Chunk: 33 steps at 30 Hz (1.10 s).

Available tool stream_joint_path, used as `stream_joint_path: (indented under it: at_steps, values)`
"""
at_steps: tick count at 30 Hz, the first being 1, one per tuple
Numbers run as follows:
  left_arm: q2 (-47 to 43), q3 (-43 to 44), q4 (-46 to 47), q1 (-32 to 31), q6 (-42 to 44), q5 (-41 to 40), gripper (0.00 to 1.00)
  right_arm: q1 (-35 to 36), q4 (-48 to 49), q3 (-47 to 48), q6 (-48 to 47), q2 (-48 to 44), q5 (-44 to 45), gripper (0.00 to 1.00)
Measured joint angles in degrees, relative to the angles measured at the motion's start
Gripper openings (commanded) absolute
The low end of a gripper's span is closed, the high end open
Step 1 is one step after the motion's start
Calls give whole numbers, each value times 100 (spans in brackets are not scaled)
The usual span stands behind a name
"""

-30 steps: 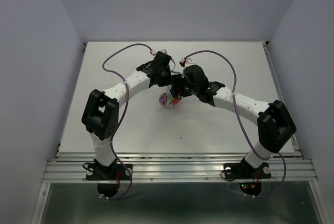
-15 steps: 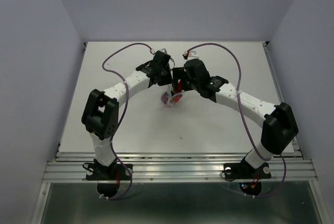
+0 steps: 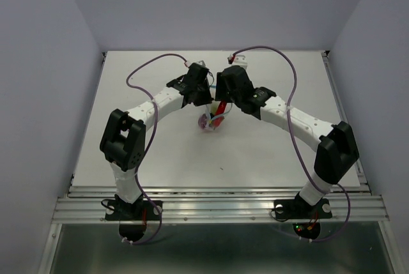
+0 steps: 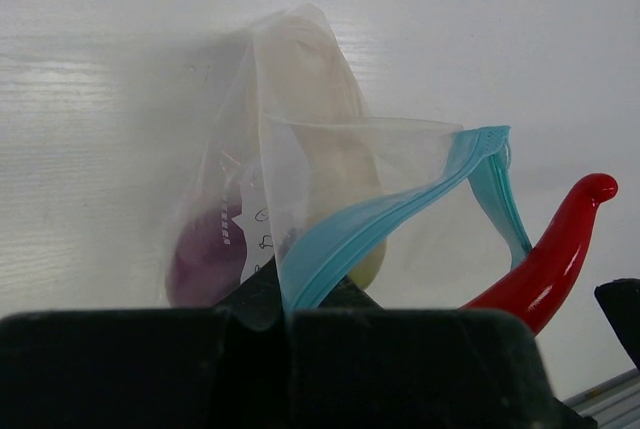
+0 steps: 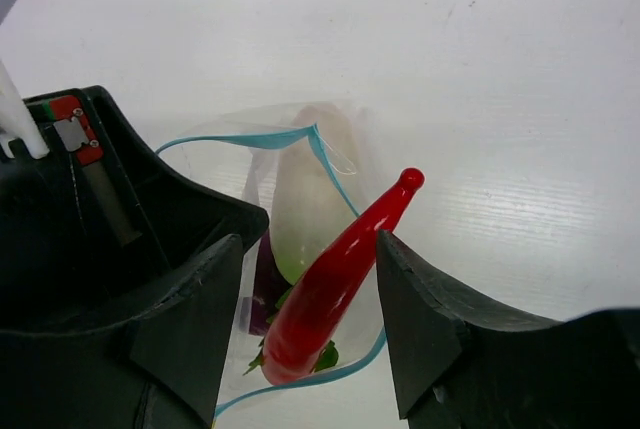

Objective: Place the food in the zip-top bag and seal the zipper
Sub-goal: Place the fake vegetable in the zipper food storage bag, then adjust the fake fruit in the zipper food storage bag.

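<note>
Leaning between right gripper [image 5: 310, 244] fingers, chili [image 5: 335, 284] at bag [image 5: 300, 184] mouth

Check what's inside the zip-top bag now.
Through the clear zip-top bag: the purple ball sits low, with the white radish beside it. The red chili looks stem-end inside the mouth, tip poking out. The bag's lowest part is hidden behind the left hand.

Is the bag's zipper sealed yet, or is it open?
Open. The zipper strips stand apart in a wide loop on the zip-top bag, and the red chili pokes up at the mouth.
</note>
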Motion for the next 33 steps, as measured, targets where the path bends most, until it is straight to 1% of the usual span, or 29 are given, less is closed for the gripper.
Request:
stream_joint_path:
  at_steps: [13,17,19,22,25,29,33]
  values:
    - [0,0,0,0,-2,2,0,0,-299,20,291,146,492,62]
    - [0,0,0,0,-2,2,0,0,-326,20,343,210,498,57]
    - [0,0,0,0,0,2,0,0,-337,24,363,278,496,49]
    - [0,0,2,0,0,2,0,0,-367,55,385,369,496,40]
    - [0,-2,0,0,0,2,0,0,-380,96,391,398,501,35]
    - [0,-2,2,0,0,13,0,0,-380,214,382,398,518,33]
    - [0,-2,4,0,-2,26,0,0,-378,247,339,398,520,27]
